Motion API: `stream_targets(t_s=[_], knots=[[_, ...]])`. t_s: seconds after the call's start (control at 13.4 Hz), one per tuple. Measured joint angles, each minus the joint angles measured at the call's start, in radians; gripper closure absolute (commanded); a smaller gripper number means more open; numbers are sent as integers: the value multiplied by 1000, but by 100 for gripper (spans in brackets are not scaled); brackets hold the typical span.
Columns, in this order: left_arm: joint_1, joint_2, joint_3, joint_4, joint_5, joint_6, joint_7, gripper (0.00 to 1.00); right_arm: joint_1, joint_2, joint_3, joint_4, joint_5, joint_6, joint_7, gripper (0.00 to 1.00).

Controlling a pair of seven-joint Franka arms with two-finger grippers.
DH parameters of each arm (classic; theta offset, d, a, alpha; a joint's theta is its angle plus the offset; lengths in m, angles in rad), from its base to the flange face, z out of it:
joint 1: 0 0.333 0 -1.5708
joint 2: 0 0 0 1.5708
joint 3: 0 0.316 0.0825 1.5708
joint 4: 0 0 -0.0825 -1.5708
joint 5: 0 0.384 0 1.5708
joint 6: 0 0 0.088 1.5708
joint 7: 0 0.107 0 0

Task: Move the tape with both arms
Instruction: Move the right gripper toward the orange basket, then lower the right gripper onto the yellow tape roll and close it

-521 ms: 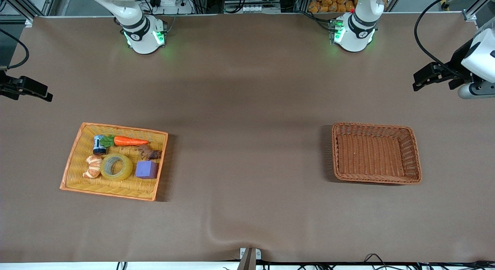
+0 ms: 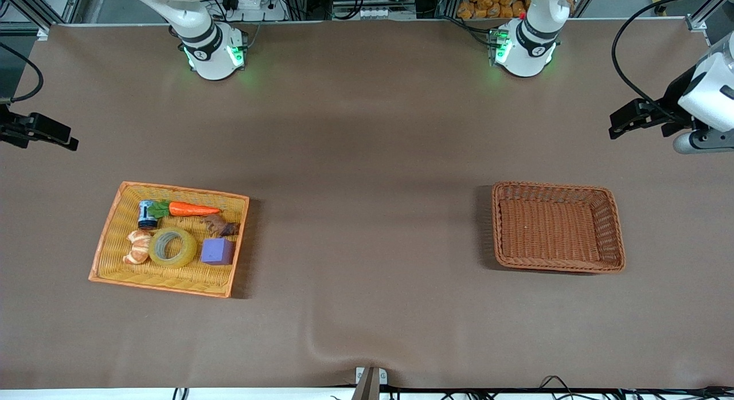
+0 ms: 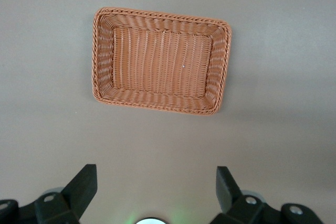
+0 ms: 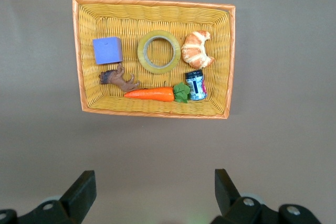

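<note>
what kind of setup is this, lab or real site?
Most likely a robotics lab bench. Two Franka arms, the right arm and the left arm, are mounted at a brown-covered table, aluminium framing and cables run along its edge, and props like the tape sit in a yellow basket.

Left gripper (image 2: 616,120) and right gripper (image 2: 69,141) aloft, fingers (image 3: 80,184) apart.
</note>
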Motion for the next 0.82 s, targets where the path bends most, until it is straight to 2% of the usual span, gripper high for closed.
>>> stream_targets(t_s=[0.52, 0.82], knots=[[0, 10, -1, -1, -21, 1, 0, 0, 15, 12, 4, -21, 1, 37, 0, 0], [0, 16, -1, -17, -22, 21, 0, 0, 47, 88, 9, -54, 6, 141, 0, 0]])
